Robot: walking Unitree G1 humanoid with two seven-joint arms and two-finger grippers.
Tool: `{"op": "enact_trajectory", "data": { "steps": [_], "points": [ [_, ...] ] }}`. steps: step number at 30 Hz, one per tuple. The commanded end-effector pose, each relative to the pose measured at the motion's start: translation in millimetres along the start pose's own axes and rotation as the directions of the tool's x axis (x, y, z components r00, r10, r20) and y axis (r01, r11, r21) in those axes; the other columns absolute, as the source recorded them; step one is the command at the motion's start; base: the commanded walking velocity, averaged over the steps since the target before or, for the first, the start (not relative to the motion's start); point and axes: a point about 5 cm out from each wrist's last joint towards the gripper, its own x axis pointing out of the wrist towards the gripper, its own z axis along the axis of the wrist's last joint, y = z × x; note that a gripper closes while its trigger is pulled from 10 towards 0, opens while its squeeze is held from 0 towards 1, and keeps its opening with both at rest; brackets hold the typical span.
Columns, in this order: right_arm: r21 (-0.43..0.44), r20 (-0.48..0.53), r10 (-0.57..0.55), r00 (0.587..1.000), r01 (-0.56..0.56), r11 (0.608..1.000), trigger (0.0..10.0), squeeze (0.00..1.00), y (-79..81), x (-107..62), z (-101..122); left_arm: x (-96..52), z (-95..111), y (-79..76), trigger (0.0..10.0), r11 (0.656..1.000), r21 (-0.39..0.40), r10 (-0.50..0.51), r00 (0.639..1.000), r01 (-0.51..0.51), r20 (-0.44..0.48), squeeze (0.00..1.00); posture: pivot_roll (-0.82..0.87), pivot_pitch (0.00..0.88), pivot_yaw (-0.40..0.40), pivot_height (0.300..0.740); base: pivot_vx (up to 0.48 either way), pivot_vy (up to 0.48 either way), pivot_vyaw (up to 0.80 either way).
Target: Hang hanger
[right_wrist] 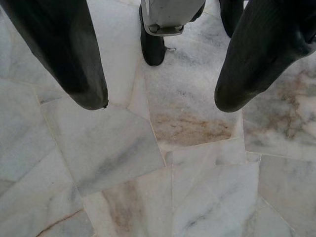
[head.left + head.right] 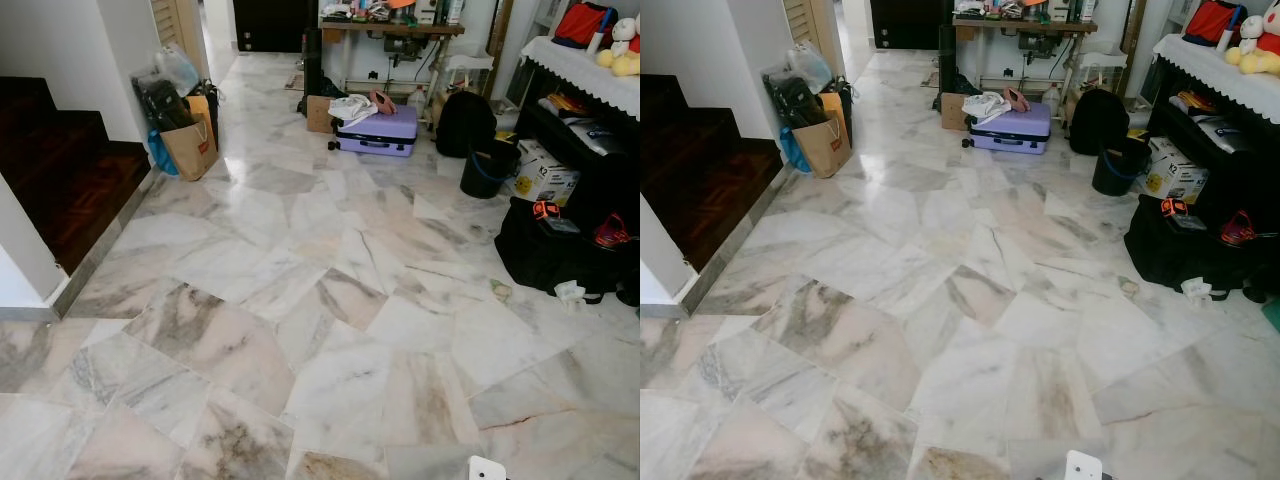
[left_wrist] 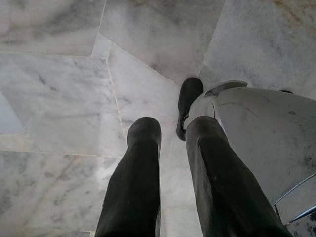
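Nearest, down by the robot's own legs: left gripper (image 3: 173, 129) hanging over the marble floor (image 2: 300, 300), its two black fingers (image 3: 140, 173) a narrow gap apart with only bare stone between them, next to a black foot (image 3: 190, 98) and a silver leg shell (image 3: 256, 133). Right gripper (image 1: 162, 101) likewise low over the tiles, fingers spread wide, clasping nothing, the other black foot (image 1: 152, 49) just past the tips. As for the hanger: cannot tell where it lies, nor which way its long axis or hook points. A small white corner (image 2: 487, 468) at the very bottom edge of the head views (too little of it to name). Farther out, pale veined marble across the middle of the room. To the left, dark wooden stairs (image 2: 60, 170) behind a white wall edge; to the right, a black bag (image 2: 545, 250) slumped on the floor with orange straps on top. Beyond those, a brown paper bag (image 2: 190, 148) beside the stairs, a black bucket (image 2: 487, 172) near a cardboard box (image 2: 545, 175), and a white-draped shelf (image 2: 580, 65) carrying plush toys (image 2: 620, 55). Farthest, a lilac suitcase (image 2: 378, 132) lying flat with cloth on it, a black backpack (image 2: 465, 120) just beside it, and a cluttered table (image 2: 395, 28) against the back wall.
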Motion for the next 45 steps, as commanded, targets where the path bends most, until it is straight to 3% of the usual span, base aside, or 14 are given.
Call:
{"op": "enact_trajectory", "data": {
  "steps": [1,10,11,12,13,17,29,45],
  "points": [
    [0.011,0.017,0.150,0.989,-0.150,0.989,10.0,0.00,14.2,3.2,19,0.7,67,-8.6,10.0,0.996,-0.072,-0.041,0.968,0.061,0.248,0.00,0.21,0.000,-0.032,0.740,0.000,0.000,0.00],
    [0.011,0.017,0.150,0.989,-0.150,0.989,10.0,0.00,14.2,3.2,19,0.7,67,-8.6,10.0,0.996,-0.072,-0.041,0.968,0.061,0.248,0.00,0.21,0.000,-0.032,0.740,0.000,0.000,0.00],
    [0.024,0.019,0.151,0.988,-0.151,0.988,10.0,0.00,14.9,3.2,19,0.7,68,-8.7,10.0,0.995,-0.074,-0.042,0.968,0.062,0.249,0.00,0.00,0.000,0.000,0.740,0.000,0.000,0.00],
    [0.024,0.019,0.151,0.988,-0.151,0.988,10.0,0.00,14.9,3.2,19,0.7,68,-8.7,10.0,0.995,-0.074,-0.042,0.968,0.062,0.249,0.00,0.00,0.000,0.000,0.740,0.000,0.000,0.00],
    [0.025,0.013,0.182,0.983,-0.182,0.983,10.0,0.00,19.1,2.1,14,1.6,69,-16.6,10.0,0.996,-0.047,-0.068,0.968,0.082,0.240,0.00,0.17,0.000,-0.013,0.740,0.000,0.000,0.00],
    [0.077,0.037,0.222,0.974,-0.224,0.971,10.0,0.00,25.0,0.2,8,2.7,68,-27.6,10.0,0.994,-0.009,-0.104,0.970,0.109,0.219,0.00,0.17,0.000,-0.013,0.740,0.000,0.000,0.00],
    [0.008,0.042,0.214,0.976,-0.215,0.977,10.0,0.00,23.2,0.3,10,3.2,65,-28.8,10.0,0.993,0.004,-0.118,0.974,0.119,0.194,0.00,0.16,0.000,-0.002,0.740,0.000,0.000,0.00],
    [0.022,0.028,0.215,0.976,-0.216,0.976,10.0,0.00,23.8,-0.4,5,3.4,63,-28.6,10.0,0.994,0.023,-0.109,0.977,0.107,0.185,0.00,0.16,0.000,-0.002,0.740,0.000,0.000,0.00]
  ]
}}
